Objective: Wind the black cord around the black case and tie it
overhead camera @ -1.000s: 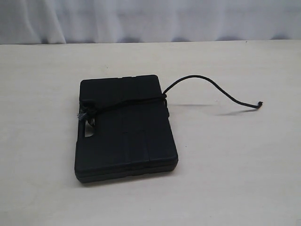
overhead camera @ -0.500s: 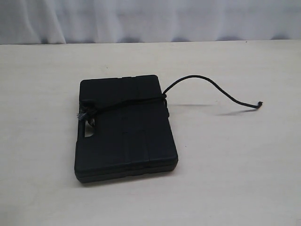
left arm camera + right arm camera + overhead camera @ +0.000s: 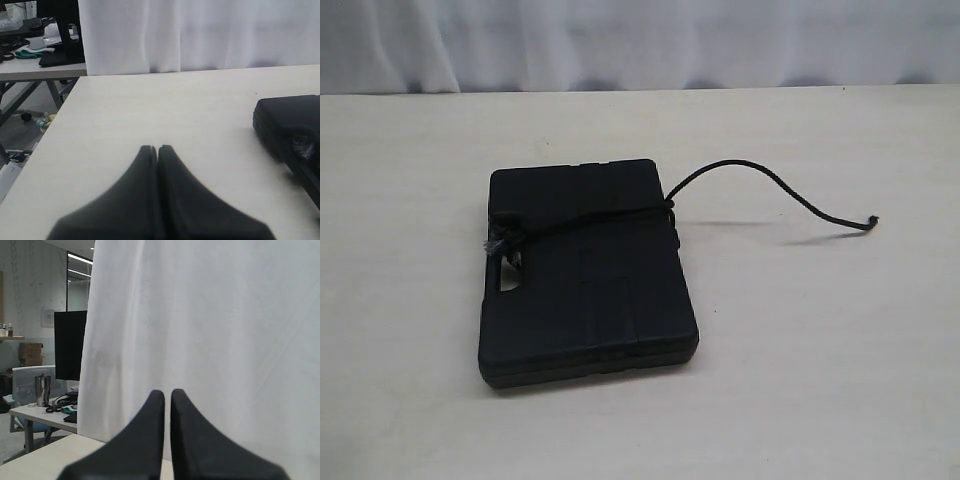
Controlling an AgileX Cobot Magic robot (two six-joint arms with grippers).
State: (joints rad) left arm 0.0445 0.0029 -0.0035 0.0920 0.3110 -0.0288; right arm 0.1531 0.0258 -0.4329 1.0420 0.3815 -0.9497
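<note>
The black case (image 3: 588, 272) lies flat on the pale table (image 3: 820, 380), the black cord (image 3: 582, 221) crossing its lid and trailing right, while the left gripper (image 3: 158, 148) and right gripper (image 3: 167, 392), clear of both, keep fingers pressed together.

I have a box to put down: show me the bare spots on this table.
In the exterior view, bare table lies below the case, left of it, and above it up to the curtain. Right of it is busier: the cord arcs out there.
</note>
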